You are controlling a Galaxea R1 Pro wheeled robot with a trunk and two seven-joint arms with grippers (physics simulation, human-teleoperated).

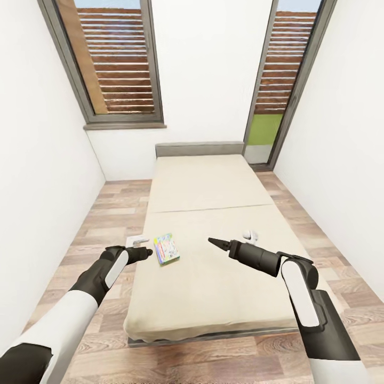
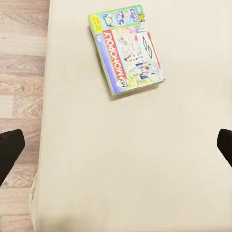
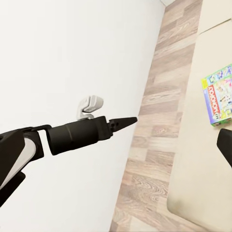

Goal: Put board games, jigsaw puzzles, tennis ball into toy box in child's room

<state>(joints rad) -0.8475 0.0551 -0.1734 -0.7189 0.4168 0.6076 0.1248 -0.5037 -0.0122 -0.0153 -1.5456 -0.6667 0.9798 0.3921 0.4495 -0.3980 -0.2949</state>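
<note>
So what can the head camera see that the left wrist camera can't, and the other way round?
Head view alone: the whole bed with its grey headboard, two shuttered windows, white walls, and both arms, the left tool and right tool hanging over the mattress.

Left wrist view alone: the box lid close enough to read "MONOPOLY", plus the dark fingertips spread wide at the picture's edges.

Both: the board game lying flat on the cream mattress, and the wood-plank floor beside it.
</note>
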